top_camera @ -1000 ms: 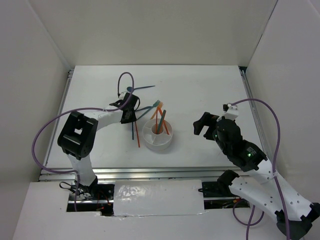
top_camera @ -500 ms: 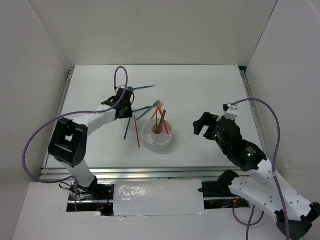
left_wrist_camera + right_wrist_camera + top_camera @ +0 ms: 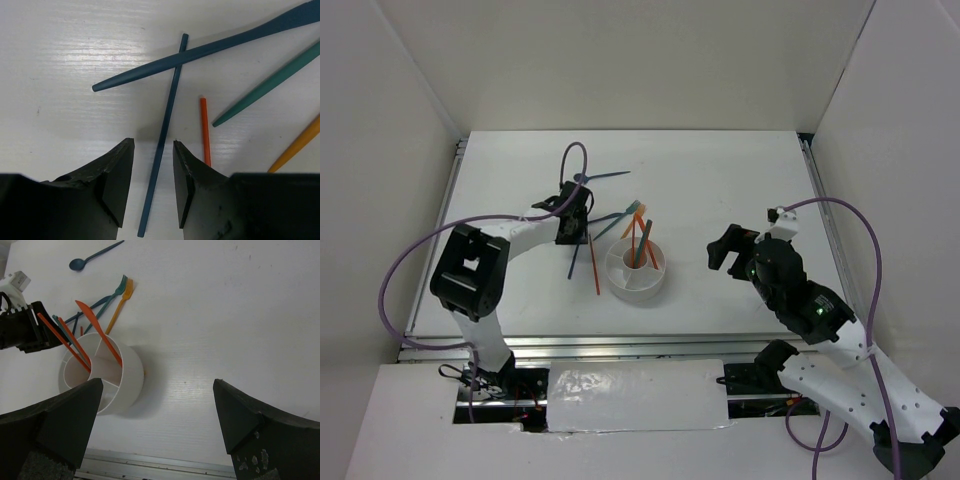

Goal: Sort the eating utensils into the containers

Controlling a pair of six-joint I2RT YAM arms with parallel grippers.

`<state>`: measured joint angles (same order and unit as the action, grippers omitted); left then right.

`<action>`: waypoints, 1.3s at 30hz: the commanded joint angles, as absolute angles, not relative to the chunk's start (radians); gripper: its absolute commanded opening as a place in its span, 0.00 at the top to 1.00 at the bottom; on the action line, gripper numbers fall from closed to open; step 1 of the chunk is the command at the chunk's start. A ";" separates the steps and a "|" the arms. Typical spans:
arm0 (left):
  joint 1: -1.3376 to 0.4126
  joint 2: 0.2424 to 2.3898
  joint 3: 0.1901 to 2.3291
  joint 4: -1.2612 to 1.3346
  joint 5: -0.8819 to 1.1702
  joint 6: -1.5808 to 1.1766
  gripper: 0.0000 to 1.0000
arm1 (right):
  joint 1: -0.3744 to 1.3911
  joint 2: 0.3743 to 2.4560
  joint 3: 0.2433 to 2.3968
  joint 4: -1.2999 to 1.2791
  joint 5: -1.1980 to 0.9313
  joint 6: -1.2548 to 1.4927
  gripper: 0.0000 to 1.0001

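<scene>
My left gripper (image 3: 577, 230) (image 3: 153, 142) is low over the table, open, its jaws narrowly astride a dark blue chopstick (image 3: 161, 145) (image 3: 579, 256) without touching it. An orange chopstick (image 3: 204, 131) (image 3: 594, 265) lies just right of it. A dark blue utensil handle (image 3: 200, 50), a teal fork handle (image 3: 270, 85) and an orange fork handle (image 3: 300, 142) lie beyond. The white holder (image 3: 636, 285) (image 3: 127, 375) holds an orange knife (image 3: 97, 330), orange chopsticks (image 3: 57, 335) and a teal piece (image 3: 646, 232). My right gripper (image 3: 725, 250) (image 3: 157, 385) is wide open and empty, right of the holder.
A blue spoon (image 3: 595, 178) (image 3: 92, 257) lies apart at the back. A teal fork (image 3: 114, 294) and an orange fork (image 3: 120, 302) lie behind the holder. White walls enclose the table; a metal rail (image 3: 620, 345) runs along its near edge.
My left gripper swung a little toward the back left, then returned over the dark blue chopstick, which now lies more slanted. The right arm has not moved.
</scene>
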<state>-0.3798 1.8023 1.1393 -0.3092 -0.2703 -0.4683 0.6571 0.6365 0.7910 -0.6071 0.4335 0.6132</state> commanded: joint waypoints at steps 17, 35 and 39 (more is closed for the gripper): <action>-0.400 1.849 1.210 -0.385 -0.291 -0.466 1.00 | 0.667 0.657 0.810 -0.566 0.446 0.617 0.00; -0.423 1.355 1.190 -0.229 -0.098 -0.394 1.00 | 0.669 0.612 0.813 -0.592 0.471 0.612 0.00; -0.423 1.385 1.247 -0.259 -0.091 -0.402 1.00 | 0.667 0.615 0.816 -0.592 0.472 0.612 0.00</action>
<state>-0.4206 1.3621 1.2064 -0.2859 -0.1413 -0.4202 0.6586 0.6132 0.7910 -0.5999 0.4522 0.6125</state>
